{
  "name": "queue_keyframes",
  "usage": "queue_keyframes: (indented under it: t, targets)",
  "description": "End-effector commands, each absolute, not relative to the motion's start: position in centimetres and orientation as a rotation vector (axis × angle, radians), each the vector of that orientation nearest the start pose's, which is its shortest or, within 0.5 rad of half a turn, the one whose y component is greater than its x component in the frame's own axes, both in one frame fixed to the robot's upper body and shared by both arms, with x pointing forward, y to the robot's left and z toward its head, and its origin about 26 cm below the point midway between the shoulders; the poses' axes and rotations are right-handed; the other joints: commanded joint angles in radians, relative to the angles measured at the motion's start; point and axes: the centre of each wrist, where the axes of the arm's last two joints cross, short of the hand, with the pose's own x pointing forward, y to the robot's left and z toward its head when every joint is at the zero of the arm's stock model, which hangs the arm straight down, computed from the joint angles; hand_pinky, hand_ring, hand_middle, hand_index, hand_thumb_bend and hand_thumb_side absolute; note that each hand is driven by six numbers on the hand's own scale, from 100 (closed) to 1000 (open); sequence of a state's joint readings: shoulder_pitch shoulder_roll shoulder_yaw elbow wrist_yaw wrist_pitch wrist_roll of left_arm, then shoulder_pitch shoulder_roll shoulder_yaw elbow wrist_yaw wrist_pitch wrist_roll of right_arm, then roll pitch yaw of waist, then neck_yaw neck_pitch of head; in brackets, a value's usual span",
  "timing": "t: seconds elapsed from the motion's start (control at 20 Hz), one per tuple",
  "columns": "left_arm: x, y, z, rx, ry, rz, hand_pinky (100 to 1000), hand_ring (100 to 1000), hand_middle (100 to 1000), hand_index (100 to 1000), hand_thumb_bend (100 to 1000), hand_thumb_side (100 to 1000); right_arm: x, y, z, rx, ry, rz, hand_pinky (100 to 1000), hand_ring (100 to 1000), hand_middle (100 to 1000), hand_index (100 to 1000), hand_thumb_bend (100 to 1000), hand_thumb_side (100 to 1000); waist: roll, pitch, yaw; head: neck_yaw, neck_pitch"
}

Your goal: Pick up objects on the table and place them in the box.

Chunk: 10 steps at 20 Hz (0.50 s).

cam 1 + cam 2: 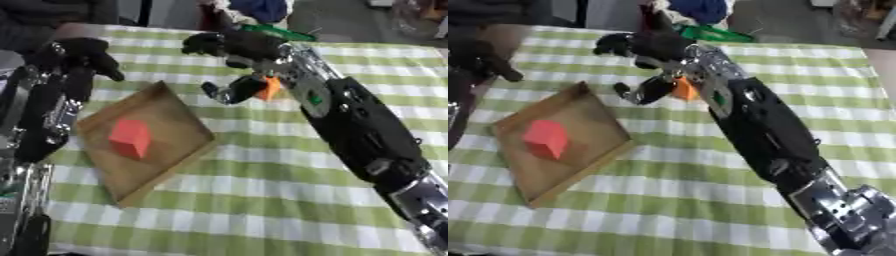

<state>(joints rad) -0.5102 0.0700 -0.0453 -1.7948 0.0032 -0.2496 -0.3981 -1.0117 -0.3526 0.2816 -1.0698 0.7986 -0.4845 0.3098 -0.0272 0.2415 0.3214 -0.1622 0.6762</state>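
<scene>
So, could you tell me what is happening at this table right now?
The robot is sorting things into a shallow wooden box on a green checked tablecloth. A red block already lies inside it. The right hand reaches over the far side of the table, with an orange piece showing just beneath its arm; whether it holds that piece is unclear. The left hand hangs beside the box's left corner.

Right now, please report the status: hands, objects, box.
Right hand over the far table, orange object beside its thumb, grip unclear. Left hand open, empty, left of the box. Red block in box.
</scene>
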Motion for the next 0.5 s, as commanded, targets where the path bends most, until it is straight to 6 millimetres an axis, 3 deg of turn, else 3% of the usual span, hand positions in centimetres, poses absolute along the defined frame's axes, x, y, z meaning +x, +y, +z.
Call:
queue_keyframes:
  t: [0.05,0.5]
  targets:
    - [34.7,18.9,20.6,-0.302,-2.460,-0.743,641,570,562,763,211,598,47.6,-21.6,25.0,1.015,2.618,-2.303,887,833,951,1000,100,440,0.006,-0.014,0.001,0.004,-0.012]
    - [34.9,19.4,20.3,-0.283,-2.450,-0.740,640,569,561,763,209,605,48.4,-25.2,24.5,1.195,2.798,-2.228,888,828,940,1000,100,512,0.011,-0.006,0.000,0.003,-0.029]
